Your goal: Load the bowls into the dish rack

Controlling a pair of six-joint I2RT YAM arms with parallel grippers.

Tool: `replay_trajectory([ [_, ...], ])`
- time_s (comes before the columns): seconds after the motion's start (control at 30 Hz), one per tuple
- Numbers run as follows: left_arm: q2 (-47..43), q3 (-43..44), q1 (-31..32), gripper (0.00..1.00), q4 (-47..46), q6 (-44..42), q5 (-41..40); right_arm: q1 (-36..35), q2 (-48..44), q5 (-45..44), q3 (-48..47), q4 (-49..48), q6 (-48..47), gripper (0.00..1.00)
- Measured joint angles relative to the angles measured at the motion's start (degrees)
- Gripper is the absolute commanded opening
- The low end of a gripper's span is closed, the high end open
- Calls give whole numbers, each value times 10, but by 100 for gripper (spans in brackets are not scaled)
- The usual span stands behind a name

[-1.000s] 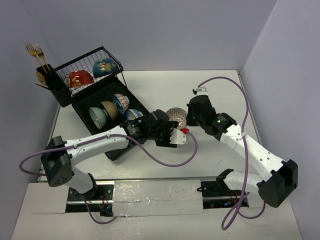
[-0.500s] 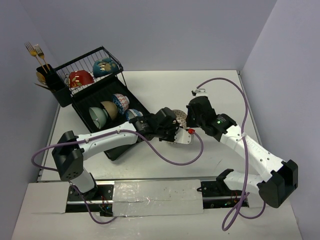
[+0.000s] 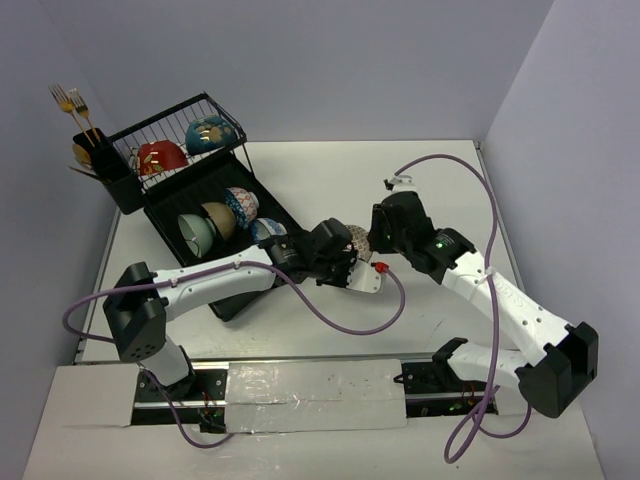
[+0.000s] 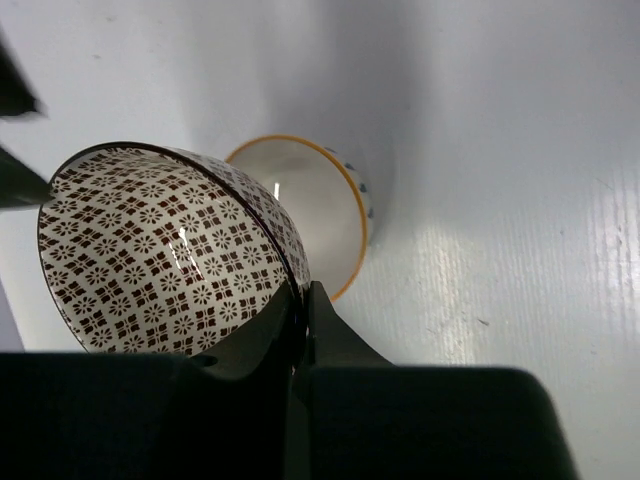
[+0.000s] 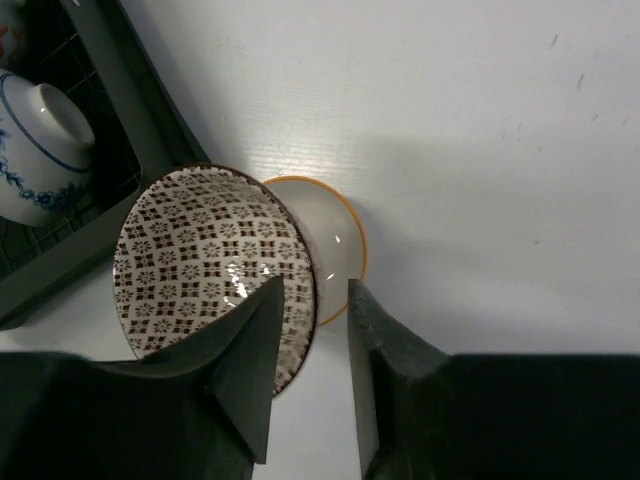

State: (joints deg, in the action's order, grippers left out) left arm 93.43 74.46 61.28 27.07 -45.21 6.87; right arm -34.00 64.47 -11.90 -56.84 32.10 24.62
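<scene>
A brown-patterned bowl (image 3: 356, 238) is tilted on edge above mid-table, between the two grippers. My left gripper (image 4: 303, 295) is shut on the bowl's (image 4: 160, 250) rim, one finger inside and one outside. My right gripper (image 5: 310, 300) is open, its fingers on either side of the same bowl's (image 5: 200, 260) rim with a gap showing. A white bowl with an orange rim (image 5: 328, 240) lies on the table beneath the patterned one. The black dish rack (image 3: 168, 212) at the back left holds several bowls: red (image 3: 162, 156) and teal (image 3: 210, 133) above, mint (image 3: 197, 230) and others below.
A black utensil cup with gold forks (image 3: 88, 150) hangs at the rack's left end. The rack's lower corner (image 5: 130, 130), with a white-and-blue bowl (image 5: 40, 140) in it, lies just left of the patterned bowl. Purple cables loop over the table near both arms.
My left gripper has shut on the patterned bowl's rim. My right gripper, shut on that rim before, has opened its jaws.
</scene>
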Motion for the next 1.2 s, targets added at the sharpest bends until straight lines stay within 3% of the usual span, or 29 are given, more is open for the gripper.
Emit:
replay_trajectory([
  [0.1, -8, -23, 0, 0, 2, 7, 2, 0, -16, 0, 0, -11, -1, 56],
  [0.37, -81, -95, -1, 0, -34, 48, 3, 0, -49, -8, 0, -25, 2, 81],
  [0.6, -234, -179, -40, 0, -138, 184, 32, 0, -115, -32, 23, -54, 11, 99],
  [0.87, -425, -313, -96, 0, -268, 443, -8, 0, -166, -28, 75, -123, 16, 100],
  [1.2, -575, -430, -147, 0, -303, 737, -186, 0, -146, -32, 88, -144, 34, 100],
])
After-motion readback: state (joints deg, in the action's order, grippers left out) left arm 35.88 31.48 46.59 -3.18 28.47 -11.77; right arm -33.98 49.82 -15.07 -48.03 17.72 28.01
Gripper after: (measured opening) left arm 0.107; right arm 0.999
